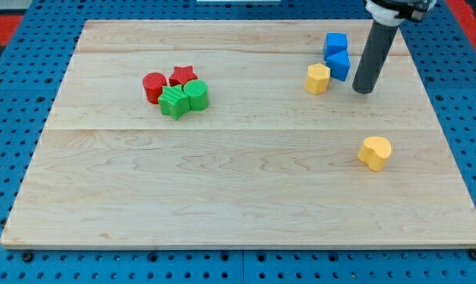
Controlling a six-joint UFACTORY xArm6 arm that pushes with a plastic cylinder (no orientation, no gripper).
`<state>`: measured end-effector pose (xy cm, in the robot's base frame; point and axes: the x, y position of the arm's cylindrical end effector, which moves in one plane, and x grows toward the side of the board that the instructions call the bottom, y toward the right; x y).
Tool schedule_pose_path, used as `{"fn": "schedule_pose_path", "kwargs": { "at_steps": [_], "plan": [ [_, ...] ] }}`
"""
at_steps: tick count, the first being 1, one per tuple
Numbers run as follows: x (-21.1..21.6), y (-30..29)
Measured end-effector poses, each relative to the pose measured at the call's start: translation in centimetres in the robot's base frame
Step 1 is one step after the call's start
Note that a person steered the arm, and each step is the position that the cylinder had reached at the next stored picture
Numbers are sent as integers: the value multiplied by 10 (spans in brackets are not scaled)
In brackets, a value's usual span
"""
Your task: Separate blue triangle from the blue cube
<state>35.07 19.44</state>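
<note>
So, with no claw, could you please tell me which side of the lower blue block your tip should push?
Probably its right face, from the view's right: my tip stands right of the lower blue block, and the upper blue block touches its back, so a leftward push slides them apart, nudging the yellow block.

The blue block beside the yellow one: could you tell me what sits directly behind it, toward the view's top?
Another blue block sits directly behind the nearer blue block, apparently touching. Their contact faces are hidden. My tip stands right of them.
</note>
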Motion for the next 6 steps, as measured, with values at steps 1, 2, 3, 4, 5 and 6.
{"fn": "schedule_pose_path", "kwargs": {
  "at_steps": [1,2,3,4,5,6],
  "plan": [
    [-38,0],
    [-58,0],
    [-69,0],
    [-56,19],
    [-44,-6],
    [-35,-52]
  ]
}}
